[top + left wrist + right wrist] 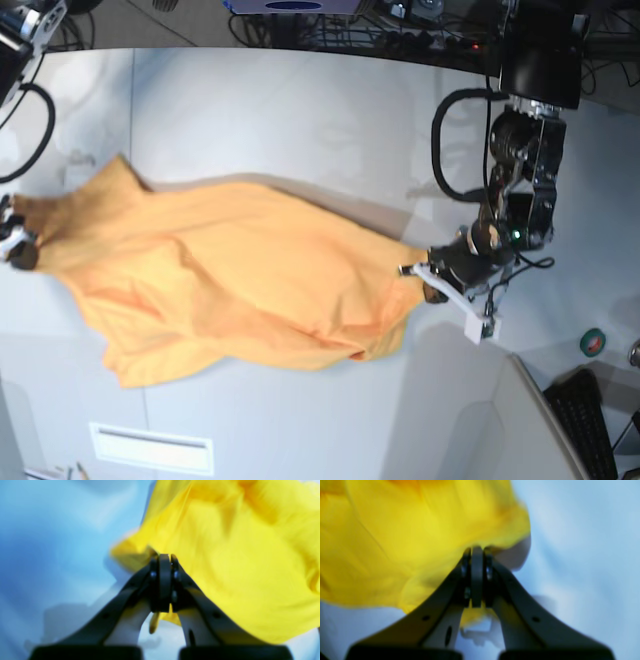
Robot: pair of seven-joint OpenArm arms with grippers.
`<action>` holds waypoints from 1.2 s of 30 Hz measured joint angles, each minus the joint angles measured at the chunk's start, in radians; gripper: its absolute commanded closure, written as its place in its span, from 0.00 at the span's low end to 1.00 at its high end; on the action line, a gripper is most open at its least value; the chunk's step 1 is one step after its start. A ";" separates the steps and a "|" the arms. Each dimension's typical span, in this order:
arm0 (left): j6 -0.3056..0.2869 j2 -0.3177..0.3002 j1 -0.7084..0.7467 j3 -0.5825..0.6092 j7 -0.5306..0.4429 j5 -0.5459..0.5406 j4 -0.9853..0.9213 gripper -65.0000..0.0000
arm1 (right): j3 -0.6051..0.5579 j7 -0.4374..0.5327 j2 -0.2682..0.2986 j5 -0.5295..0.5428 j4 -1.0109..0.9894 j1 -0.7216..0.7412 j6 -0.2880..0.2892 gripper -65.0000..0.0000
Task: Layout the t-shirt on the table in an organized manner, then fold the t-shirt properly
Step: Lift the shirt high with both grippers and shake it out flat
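Left hand (164,556) pressed together on a corner of the t-shirt (240,285); yellow cloth bunched at the fingertips, a scrap showing below the pads in the left wrist view

Right hand (477,548) likewise clamped on the opposite edge of the shirt; cloth pinched at the tips, a bit of yellow hanging between the fingers lower down

Base view: shirt stretched across the desk (300,110) between the two hands, left hand (425,272) at that view's right end, right hand (15,245) at its left edge, mostly cut off by the frame

Fabric rumpled, with long creases running along its length; the near edge sags in a curve, one lobe drooping toward the front of the desk

Both wrist views blurred

Small green-and-dark round object (594,342) sits on the desk well apart from the shirt

A keyboard (590,420) lies at the lower right corner
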 measured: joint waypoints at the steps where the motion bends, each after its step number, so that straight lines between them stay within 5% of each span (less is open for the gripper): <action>1: 0.000 -0.002 -0.038 0.000 0.013 0.003 0.000 1.00 | 0.002 -0.007 0.012 0.008 0.015 0.032 -0.003 1.00; 7: -0.006 0.005 -0.379 0.008 0.110 0.105 -0.055 1.00 | -0.076 -0.099 0.116 -0.009 -0.014 0.272 -0.011 1.00; 14: -0.002 0.098 -0.682 0.009 0.146 0.278 -0.341 1.00 | -0.248 -0.086 0.192 0.005 -0.091 0.542 -0.005 1.00; 18: -0.003 0.156 -0.877 0.007 0.136 0.322 -0.447 1.00 | -0.300 -0.093 0.235 -0.002 -0.121 0.695 -0.056 1.00; 25: -0.006 0.234 -1.134 -0.004 0.141 0.349 -0.440 1.00 | -0.324 -0.093 0.324 0.002 -0.080 0.909 -0.057 1.00; 28: -0.006 0.231 -1.128 -0.006 0.137 0.349 -0.281 1.00 | -0.271 -0.143 0.365 0.016 0.092 0.894 -0.060 1.00; 31: -0.005 0.213 -0.996 -0.010 0.117 0.348 -0.035 1.00 | -0.088 -0.224 0.365 0.040 0.314 0.745 -0.061 1.00; 36: -0.004 0.168 -0.519 0.000 0.213 0.355 0.235 1.00 | 0.077 -0.263 0.196 0.010 0.498 0.297 -0.056 1.00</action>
